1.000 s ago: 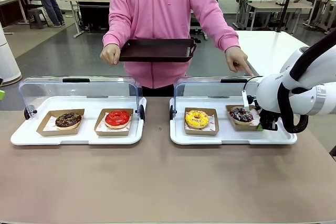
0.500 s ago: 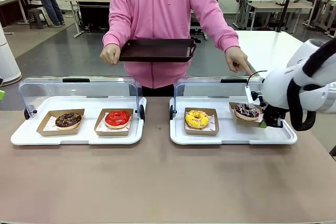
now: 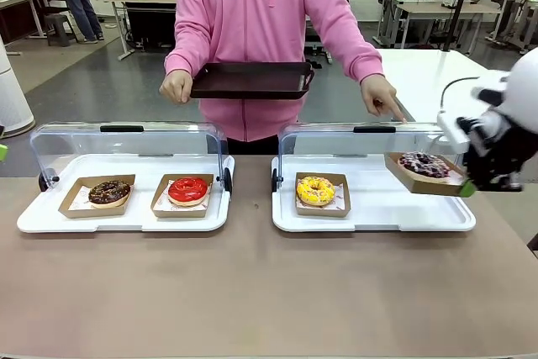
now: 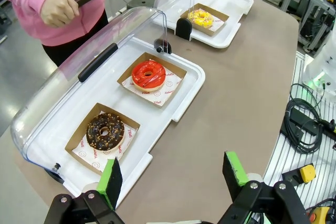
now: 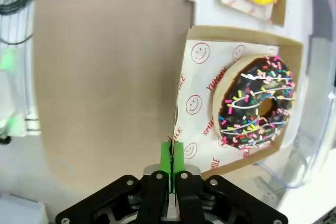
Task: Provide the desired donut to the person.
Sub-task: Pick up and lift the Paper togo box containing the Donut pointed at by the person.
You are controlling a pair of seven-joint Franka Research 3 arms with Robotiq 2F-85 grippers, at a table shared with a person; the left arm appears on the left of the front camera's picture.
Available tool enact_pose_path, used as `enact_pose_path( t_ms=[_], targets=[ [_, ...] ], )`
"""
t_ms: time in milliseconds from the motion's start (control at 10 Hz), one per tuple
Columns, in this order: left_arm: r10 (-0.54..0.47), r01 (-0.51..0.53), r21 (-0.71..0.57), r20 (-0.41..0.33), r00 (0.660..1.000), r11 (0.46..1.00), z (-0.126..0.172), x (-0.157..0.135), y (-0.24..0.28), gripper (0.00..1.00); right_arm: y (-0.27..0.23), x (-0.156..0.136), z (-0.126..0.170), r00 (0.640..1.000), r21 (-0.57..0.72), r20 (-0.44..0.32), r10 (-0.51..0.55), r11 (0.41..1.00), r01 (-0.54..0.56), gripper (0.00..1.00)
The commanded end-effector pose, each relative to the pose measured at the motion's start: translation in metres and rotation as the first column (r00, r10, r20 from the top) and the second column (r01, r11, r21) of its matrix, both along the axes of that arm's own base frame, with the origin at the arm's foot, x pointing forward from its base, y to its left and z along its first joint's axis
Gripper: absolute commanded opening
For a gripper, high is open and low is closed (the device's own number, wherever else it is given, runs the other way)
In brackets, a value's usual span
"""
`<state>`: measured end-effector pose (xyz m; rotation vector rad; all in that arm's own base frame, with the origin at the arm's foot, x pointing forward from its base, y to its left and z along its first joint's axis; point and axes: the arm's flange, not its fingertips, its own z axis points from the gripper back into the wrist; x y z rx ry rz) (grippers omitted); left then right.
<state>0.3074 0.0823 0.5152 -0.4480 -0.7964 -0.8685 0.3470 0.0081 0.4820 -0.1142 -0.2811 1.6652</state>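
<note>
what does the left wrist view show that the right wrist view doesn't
Left wrist view: the open left gripper, the chocolate donut, the red donut and the person's hand. Right wrist view: the right gripper shut on the cardboard tray of the sprinkled donut. Both: the yellow donut and the brown table.

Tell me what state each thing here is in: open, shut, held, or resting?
right gripper: shut on the sprinkled donut box.
sprinkled donut box: held in the air, donut inside.
left gripper: open, empty.
left lid: open.
right lid: open.
dark tray: held by the person, empty.
yellow donut: resting in its box.
</note>
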Motion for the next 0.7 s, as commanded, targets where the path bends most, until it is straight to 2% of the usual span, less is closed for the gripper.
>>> enact_pose_path(
  t_ms=[0,200,300,400,500,600],
  targets=[
    [-0.016,0.016,-0.008,0.014,1.000,1.000,0.000,0.000,0.002,1.00,-0.002,-0.095,0.012,0.993,-0.024,0.037,0.108,0.994,-0.107,0.00],
    [-0.016,0.016,-0.008,0.014,1.000,1.000,0.000,0.000,0.002,1.00,0.004,-0.107,0.040,0.986,-0.009,0.106,0.127,0.992,-0.127,0.00],
    [-0.016,0.016,-0.008,0.014,1.000,1.000,0.000,0.000,0.002,1.00,0.009,-0.097,0.041,0.986,0.012,0.105,0.129,0.991,-0.131,0.00],
    [-0.016,0.016,-0.008,0.014,1.000,1.000,0.000,0.000,0.002,1.00,0.014,-0.079,0.039,0.993,0.024,0.055,0.109,0.994,-0.110,0.00],
    [-0.016,0.016,-0.008,0.014,1.000,1.000,0.000,0.000,0.002,1.00,0.004,-0.094,0.082,0.988,0.000,0.099,0.122,0.992,-0.122,0.00],
    [-0.016,0.016,-0.008,0.014,1.000,1.000,0.000,0.000,0.002,1.00,0.004,-0.094,0.082,0.988,0.000,0.099,0.122,0.992,-0.122,0.00]
  ],
)
